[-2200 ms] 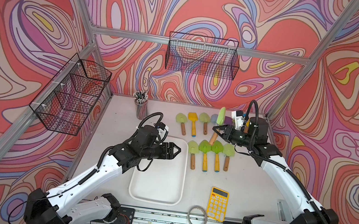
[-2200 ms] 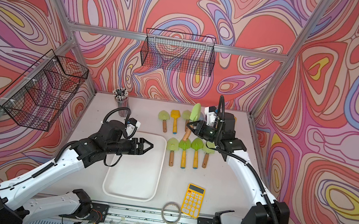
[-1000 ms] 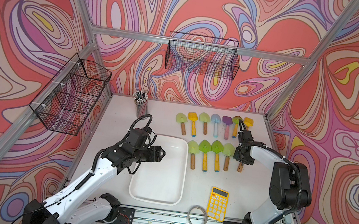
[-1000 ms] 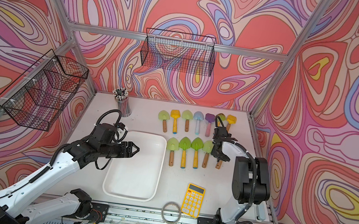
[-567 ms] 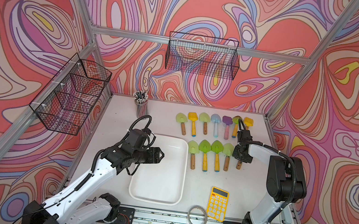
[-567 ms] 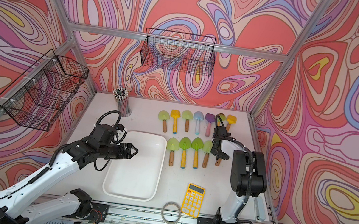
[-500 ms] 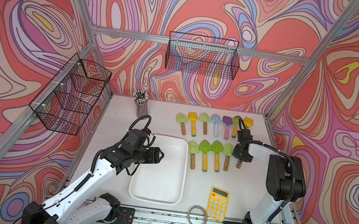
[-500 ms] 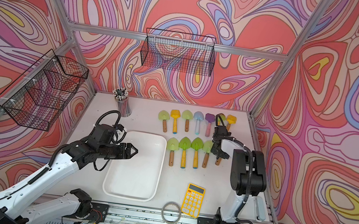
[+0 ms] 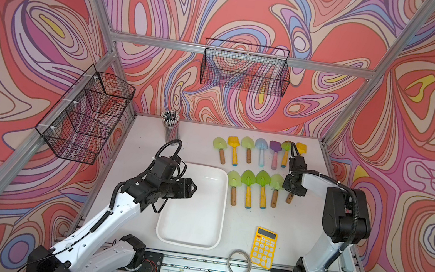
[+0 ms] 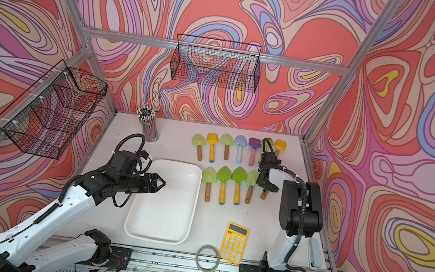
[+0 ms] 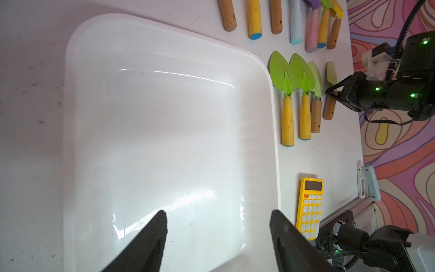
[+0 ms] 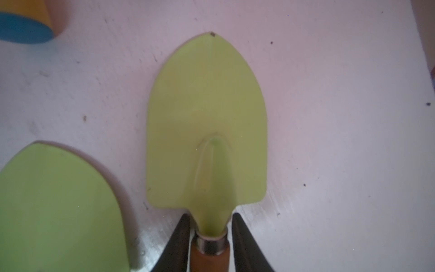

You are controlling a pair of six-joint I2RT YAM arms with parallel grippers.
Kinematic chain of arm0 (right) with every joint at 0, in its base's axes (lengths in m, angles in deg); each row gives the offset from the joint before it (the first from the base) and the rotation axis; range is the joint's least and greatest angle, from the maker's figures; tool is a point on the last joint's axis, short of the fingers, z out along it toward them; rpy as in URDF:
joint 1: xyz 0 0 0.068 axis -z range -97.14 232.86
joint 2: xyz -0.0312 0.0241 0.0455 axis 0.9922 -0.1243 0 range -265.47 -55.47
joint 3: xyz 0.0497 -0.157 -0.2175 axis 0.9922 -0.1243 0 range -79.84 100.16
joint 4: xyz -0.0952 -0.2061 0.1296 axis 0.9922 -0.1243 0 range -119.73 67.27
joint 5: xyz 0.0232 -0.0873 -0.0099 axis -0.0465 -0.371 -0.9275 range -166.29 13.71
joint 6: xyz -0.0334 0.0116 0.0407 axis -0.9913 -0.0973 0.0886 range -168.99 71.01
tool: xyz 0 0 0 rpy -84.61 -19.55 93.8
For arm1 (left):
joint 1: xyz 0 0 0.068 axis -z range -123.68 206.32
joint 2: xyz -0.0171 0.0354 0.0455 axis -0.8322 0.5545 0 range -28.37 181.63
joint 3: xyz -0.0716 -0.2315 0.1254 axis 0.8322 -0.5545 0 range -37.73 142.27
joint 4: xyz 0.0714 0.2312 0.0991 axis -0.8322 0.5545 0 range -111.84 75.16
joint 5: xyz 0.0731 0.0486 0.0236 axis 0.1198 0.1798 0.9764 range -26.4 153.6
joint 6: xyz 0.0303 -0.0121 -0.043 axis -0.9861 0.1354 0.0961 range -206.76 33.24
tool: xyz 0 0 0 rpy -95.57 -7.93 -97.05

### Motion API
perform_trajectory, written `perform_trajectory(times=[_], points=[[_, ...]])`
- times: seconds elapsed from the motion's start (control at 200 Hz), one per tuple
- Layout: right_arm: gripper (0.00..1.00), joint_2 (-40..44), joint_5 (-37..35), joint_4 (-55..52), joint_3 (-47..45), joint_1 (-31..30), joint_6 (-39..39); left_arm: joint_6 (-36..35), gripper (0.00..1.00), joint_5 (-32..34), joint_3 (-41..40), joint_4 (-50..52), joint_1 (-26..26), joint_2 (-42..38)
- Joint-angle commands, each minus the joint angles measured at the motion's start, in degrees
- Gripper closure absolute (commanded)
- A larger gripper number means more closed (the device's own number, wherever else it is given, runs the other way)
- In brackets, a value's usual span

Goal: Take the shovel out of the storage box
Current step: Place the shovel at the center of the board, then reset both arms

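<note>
Currently my right gripper [image 12: 210, 214] is low on the table [image 9: 200, 146], with fingers [image 12: 181, 237] either side of the shovel [image 12: 207, 122] at its metal collar. There's a thin gap on each side, so it's released, not pinching. The shovel lies flat at centre right of both top views, outside the box [image 9: 194, 221], last in the lower row. The next green shovel [image 12: 58, 207] sits just beside it, close to one finger. The upper row of shovels [image 9: 261, 146] lies above. My left gripper [image 11: 218, 212] hangs over the box, fingers spread wide, holding nothing. A calculator [image 9: 264, 247] and tape ring [image 9: 239, 263] lie lower right of the box, and a pencil cup [image 9: 169, 129] stands upper left.
</note>
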State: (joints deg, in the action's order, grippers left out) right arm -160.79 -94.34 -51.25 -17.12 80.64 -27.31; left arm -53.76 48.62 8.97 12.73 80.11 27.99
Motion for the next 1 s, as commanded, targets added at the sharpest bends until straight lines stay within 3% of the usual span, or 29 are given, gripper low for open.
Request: perform_trajectory(times=[0.0,0.11,0.32,0.451,0.591,0.786,0.996], points=[[0.64,0.6,2.2,-2.7,-1.3,0.2,0.2,-1.4,0.27,1.9,-0.1,2.5,-1.0,0.4],[0.58,3.4,2.8,-3.4,-1.6,0.1,0.6,-1.3,0.26,4.6,0.5,3.4,-2.2,0.4],[0.44,17.7,6.5,0.5,-3.3,0.2,0.6,-0.9,0.19,8.6,4.0,2.7,-7.6,0.7],[0.20,19.4,7.4,2.7,-0.8,0.2,-0.2,-0.1,0.08,11.9,6.2,0.3,-12.8,2.1],[0.17,19.0,9.9,5.2,1.4,0.2,-0.3,0.9,0.00,10.1,7.2,-5.2,-18.0,5.4],[0.14,22.9,7.7,11.8,-2.8,0.2,-0.4,-2.8,0.00,26.1,9.8,-4.5,-19.0,8.6],[0.09,26.8,8.5,21.4,-11.8,-0.1,0.9,-7.1,0.00,30.5,-1.4,-18.7,-22.1,2.7]])
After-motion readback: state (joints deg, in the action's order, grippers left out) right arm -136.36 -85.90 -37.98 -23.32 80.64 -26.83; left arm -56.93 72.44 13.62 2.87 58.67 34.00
